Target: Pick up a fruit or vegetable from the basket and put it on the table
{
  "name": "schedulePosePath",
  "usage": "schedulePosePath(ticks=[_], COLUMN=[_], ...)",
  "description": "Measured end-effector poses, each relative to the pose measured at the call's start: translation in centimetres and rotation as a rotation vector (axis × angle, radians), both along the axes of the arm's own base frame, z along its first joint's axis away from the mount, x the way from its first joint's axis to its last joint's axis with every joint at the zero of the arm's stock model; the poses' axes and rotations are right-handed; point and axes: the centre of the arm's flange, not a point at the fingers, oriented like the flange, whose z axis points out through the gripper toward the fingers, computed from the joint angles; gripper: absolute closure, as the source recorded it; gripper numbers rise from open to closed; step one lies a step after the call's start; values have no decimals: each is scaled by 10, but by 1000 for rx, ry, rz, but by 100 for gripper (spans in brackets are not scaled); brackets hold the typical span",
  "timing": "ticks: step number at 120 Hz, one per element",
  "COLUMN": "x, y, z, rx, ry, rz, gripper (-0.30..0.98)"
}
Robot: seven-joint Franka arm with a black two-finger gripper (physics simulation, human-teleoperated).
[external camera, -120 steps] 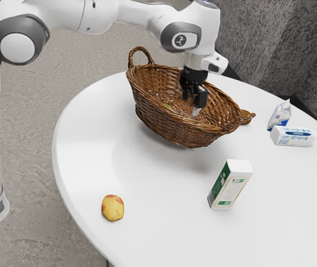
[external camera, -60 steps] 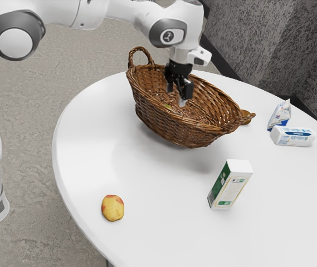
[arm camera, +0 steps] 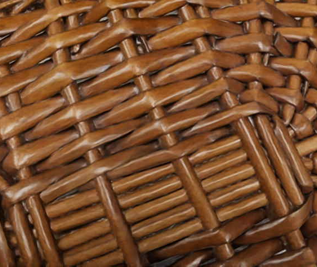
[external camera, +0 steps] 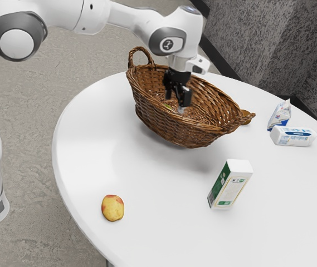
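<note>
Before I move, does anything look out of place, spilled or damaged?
Nothing looks spilled or damaged. The one possible stray is a yellow-red fruit, lying alone on the table near its edge, away from the basket; odd only if it belongs inside.

The woven basket [external camera: 169,125] is brown; the fruit [external camera: 112,208] is yellow, patched red.

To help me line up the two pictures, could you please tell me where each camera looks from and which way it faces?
Exterior view: beside the arm and above the table, looking down across the tabletop; the arm comes in from the exterior view's left, its gripper at the basket.
Wrist view: on the arm's hand, facing the basket's wickerwork from close up.
Shared: the basket, whole shape in one, woven detail in the other.
</note>
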Motion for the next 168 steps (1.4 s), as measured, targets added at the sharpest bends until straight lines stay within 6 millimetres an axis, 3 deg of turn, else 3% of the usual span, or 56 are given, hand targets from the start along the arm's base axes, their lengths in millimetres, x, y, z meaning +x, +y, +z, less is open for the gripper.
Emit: schedulePosePath(ticks=[52, 94, 168], x=[-1, -2, -16], y=[-6, -7, -21], z=[-15, -14, -27], rx=[-6, -15, -20], ry=[15, 7, 30], rz=[-7, -29, -74], gripper=[0, 0, 0])
